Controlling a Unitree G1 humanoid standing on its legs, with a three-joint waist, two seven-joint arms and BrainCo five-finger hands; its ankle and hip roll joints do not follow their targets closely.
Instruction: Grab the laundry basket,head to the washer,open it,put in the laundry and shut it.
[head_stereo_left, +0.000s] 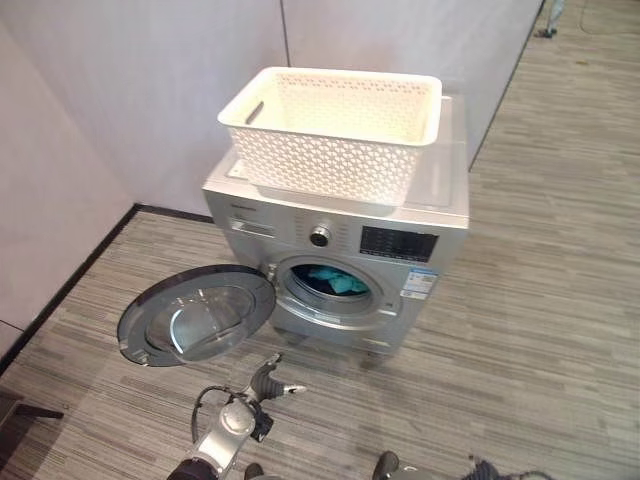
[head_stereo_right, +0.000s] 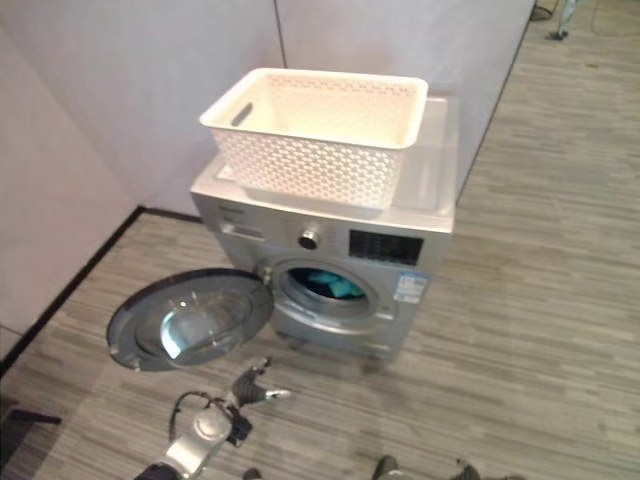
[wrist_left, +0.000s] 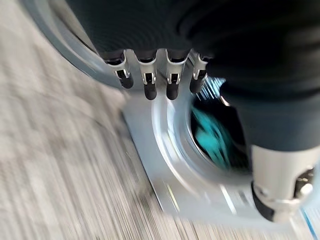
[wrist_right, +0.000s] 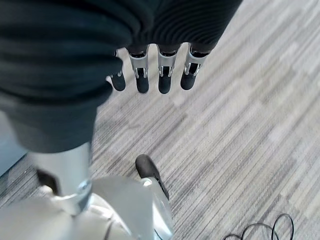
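The silver front-loading washer (head_stereo_left: 400, 215) stands against a white partition. Its round door (head_stereo_left: 200, 315) is swung wide open to the left. Teal laundry (head_stereo_left: 335, 282) lies inside the drum. The white lattice basket (head_stereo_left: 330, 150) rests on top of the washer, and no clothes show inside it. My left hand (head_stereo_left: 264, 384) moves fast well above the floor, just below the door's edge and in front of the drum opening, fingers (wrist_left: 150, 80) relaxed and holding nothing. In its own wrist view my right hand (wrist_right: 150, 75) hangs over bare floor with fingers straight and empty.
White partition walls (head_stereo_left: 150, 90) close in behind the washer and to the left, with a dark baseboard (head_stereo_left: 70, 285) along the floor. Striped grey flooring (head_stereo_left: 540, 330) stretches to the right and front of the washer.
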